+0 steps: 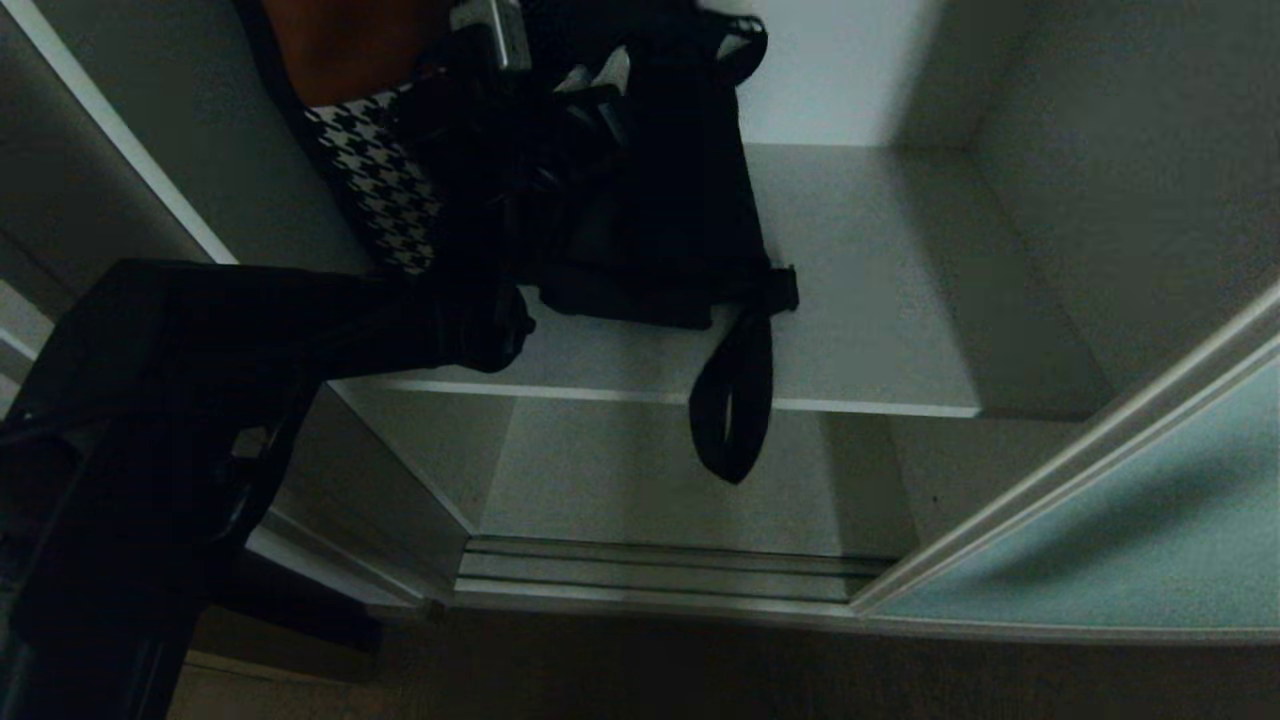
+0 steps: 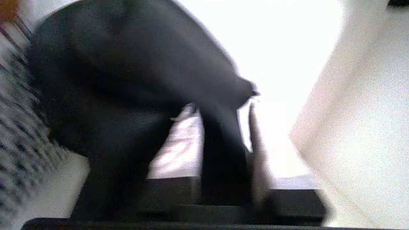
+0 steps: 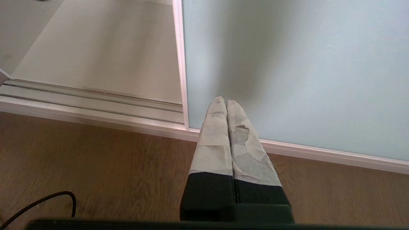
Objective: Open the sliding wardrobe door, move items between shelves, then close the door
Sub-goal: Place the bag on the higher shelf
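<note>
Black fabric bag (image 1: 660, 180) sits at the upper centre of the head view, slumped on the upper shelf (image 1: 880, 300), with its strap loop (image 1: 733, 400) hanging over the shelf's front edge. Just to its left, pressed against it, stands the houndstooth bag (image 1: 385, 190) with the orange top.

Your left gripper (image 1: 520, 170) reaches in from the lower left of the frame and is buried among the two bags. The wrist view is blurred, and you cannot tell from it whether the fingers are parted or still pinching the black fabric. Judging by where the bag lies, you are at the letting-go step. Do it well by opening fully, then drawing straight back out, so that no fold or strap snags on a finger and drags the bag off the edge. Watch that dangling loop; it could catch as the arm leaves.

Your right gripper (image 3: 226, 105) hangs parked, fingers pressed together, in front of the sliding wardrobe door (image 3: 287, 70), above the wooden floor (image 3: 96, 166).

Count: two bags, both on the upper shelf; two shelves in view, the lower shelf (image 1: 640, 480) bare; one glass door, slid to the right of the frame; one floor track (image 1: 660, 575); two grippers.
</note>
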Controlling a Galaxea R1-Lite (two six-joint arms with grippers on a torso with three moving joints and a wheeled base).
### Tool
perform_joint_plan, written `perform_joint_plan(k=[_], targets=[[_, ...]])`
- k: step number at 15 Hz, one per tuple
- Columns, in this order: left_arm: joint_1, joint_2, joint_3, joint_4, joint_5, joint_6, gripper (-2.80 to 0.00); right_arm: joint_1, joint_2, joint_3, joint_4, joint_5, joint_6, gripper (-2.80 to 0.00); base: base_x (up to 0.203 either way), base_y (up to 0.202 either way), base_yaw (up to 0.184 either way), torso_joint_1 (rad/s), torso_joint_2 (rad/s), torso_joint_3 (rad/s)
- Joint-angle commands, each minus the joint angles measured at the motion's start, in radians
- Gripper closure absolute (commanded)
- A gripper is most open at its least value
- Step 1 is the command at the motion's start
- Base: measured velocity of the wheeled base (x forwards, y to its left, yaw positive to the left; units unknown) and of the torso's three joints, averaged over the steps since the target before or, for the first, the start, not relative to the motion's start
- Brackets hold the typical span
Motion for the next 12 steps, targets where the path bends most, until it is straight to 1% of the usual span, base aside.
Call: perform_joint_plan(k=[1,2,5,8,9,10,11,12], targets=[[-0.001,0.000,0.000,0.023,-0.017,-0.028,-2.80,0.000,0.000,0.002,0.000,0.000,0.000,0.00,0.000,0.000,0.000,0.000,0.00,0.000],[-0.001,-0.007,0.000,0.022,-0.044,-0.034,-2.80,0.000,0.000,0.001,0.000,0.000,0.000,0.00,0.000,0.000,0.000,0.000,0.00,0.000],[-0.001,-0.058,0.000,0.024,-0.076,-0.035,-2.80,0.000,0.000,0.000,0.000,0.000,0.000,0.00,0.000,0.000,0.000,0.000,0.00,0.000],[-0.013,-0.146,0.002,0.037,-0.083,-0.036,-2.80,0.000,0.000,0.001,0.000,0.000,0.000,0.00,0.000,0.000,0.000,0.000,0.00,0.000],[-0.029,-0.179,0.004,0.082,-0.079,-0.036,-2.80,0.000,0.000,0.000,0.000,0.000,0.000,0.00,0.000,0.000,0.000,0.000,0.00,0.000],[-0.049,-0.206,0.011,0.181,-0.071,-0.036,-2.80,0.000,0.000,0.000,0.000,0.000,0.000,0.00,0.000,0.000,0.000,0.000,0.00,0.000],[-0.066,-0.226,0.021,0.299,-0.049,-0.043,-2.80,0.000,0.000,0.001,0.000,0.000,0.000,0.00,0.000,0.000,0.000,0.000,0.00,0.000],[-0.088,-0.243,0.028,0.445,-0.011,-0.068,-2.80,0.000,0.000,0.000,0.000,0.000,0.000,0.00,0.000,0.000,0.000,0.000,0.00,0.000]])
